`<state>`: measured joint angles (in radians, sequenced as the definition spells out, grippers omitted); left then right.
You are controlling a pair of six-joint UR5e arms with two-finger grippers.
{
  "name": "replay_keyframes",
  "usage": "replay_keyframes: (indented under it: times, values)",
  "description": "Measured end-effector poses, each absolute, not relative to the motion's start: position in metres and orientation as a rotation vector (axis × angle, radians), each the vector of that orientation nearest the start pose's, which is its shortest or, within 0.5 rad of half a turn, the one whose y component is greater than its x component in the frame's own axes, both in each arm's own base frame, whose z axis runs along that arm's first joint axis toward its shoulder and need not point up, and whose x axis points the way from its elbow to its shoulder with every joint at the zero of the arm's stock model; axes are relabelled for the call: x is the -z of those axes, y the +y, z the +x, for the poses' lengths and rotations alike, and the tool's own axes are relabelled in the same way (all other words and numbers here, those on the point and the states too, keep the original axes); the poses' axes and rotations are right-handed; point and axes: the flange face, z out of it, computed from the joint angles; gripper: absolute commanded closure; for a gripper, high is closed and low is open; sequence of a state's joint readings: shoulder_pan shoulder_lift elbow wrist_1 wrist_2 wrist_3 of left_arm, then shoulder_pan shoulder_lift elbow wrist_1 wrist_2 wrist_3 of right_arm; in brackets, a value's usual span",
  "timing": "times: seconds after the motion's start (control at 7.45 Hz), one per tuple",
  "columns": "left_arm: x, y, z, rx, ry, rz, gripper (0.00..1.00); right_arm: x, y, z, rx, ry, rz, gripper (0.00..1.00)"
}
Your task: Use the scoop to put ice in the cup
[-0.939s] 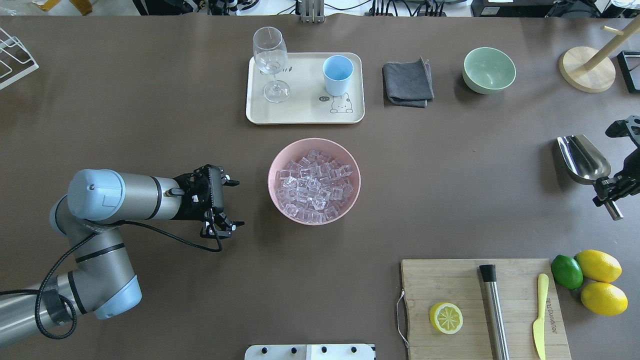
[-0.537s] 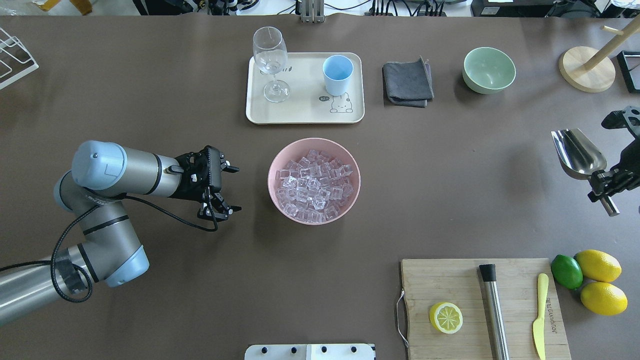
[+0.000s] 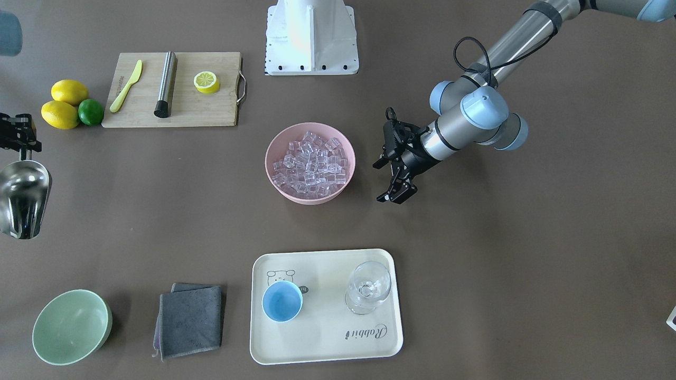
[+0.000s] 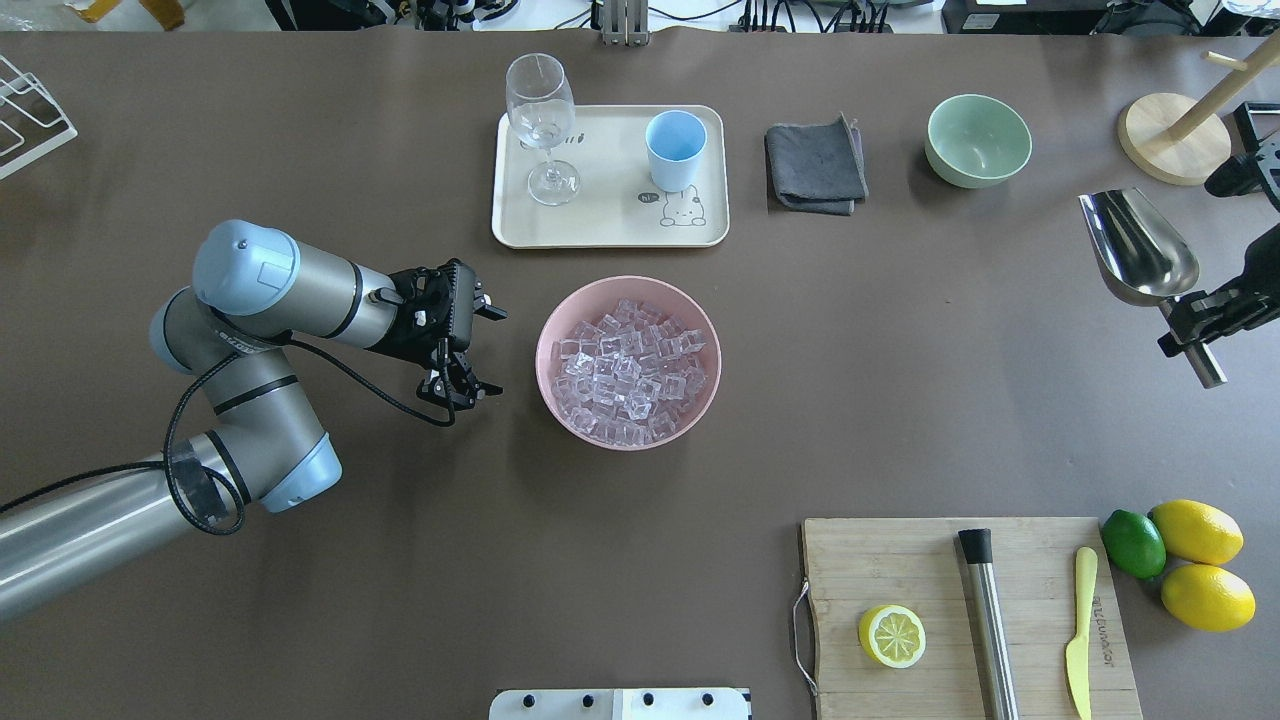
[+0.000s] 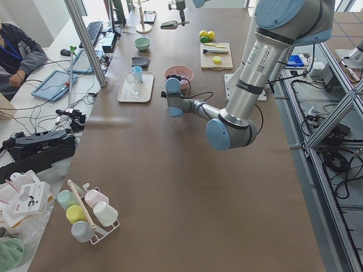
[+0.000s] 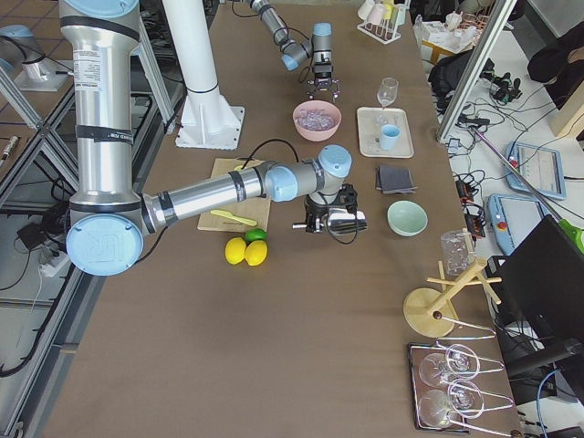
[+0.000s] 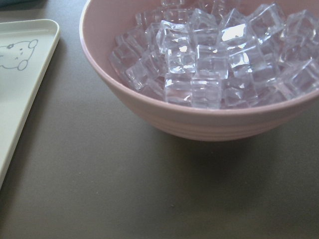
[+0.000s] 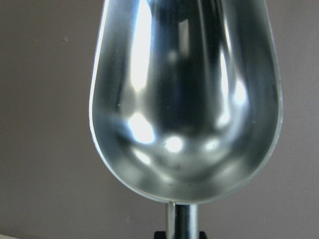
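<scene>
Gripping empty scoop (image 4: 1140,248) by its handle with right gripper (image 4: 1195,320) above surface (image 4: 900,400); holding left gripper (image 4: 488,352) wide apart just beside bowl (image 4: 545,330) of ice (image 4: 628,370).

1. The ice (image 4: 628,365) is contained in the bowl (image 4: 542,345).
2. Behind the bowl, away from the robot, the tray (image 4: 610,200) is set; the cup (image 4: 675,150) and the glass (image 4: 541,120) are stood on it.
3. The left hand (image 4: 498,352) is placed just left of the bowl, apart from it.
4. The scoop (image 4: 1140,248) is held in the right hand (image 4: 1197,320), well right of the bowl.
5. The cutting board (image 4: 900,560) is laid before the bowl, to its right.
</scene>
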<state>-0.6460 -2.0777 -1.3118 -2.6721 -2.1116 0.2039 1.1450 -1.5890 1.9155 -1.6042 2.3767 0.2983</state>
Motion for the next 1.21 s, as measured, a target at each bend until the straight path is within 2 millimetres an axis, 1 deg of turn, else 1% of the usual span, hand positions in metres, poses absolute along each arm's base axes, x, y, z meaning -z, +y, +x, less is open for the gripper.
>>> replay_keyframes:
  times: [0.13,0.27,0.54,0.67,0.81,0.94,1.21]
  values:
    - [-0.356,-0.486,0.509,-1.313,0.977,1.158,0.01,-0.480,-0.460,-0.134,0.247,-0.865,0.015,1.00]
    - [-0.352,-0.492,0.515,-1.334,0.996,1.145,0.01,-0.462,-0.456,-0.128,0.292,-0.879,0.067,1.00]
    - [-0.347,-0.510,0.519,-1.356,1.034,1.101,0.01,-0.429,-0.444,-0.120,0.435,-0.881,0.162,1.00]
    - [-0.335,-0.517,0.522,-1.359,1.041,1.086,0.01,-0.410,-0.435,-0.115,0.497,-0.872,0.192,1.00]
    - [-0.326,-0.521,0.525,-1.362,1.045,1.078,0.01,-0.395,-0.426,-0.111,0.563,-0.861,0.219,1.00]
    - [-0.315,-0.521,0.530,-1.367,1.051,1.084,0.01,-0.385,-0.422,-0.109,0.643,-0.837,0.259,1.00]
    - [-0.305,-0.510,0.541,-1.385,1.071,1.106,0.01,-0.363,-0.420,-0.118,0.770,-0.775,0.311,1.00]
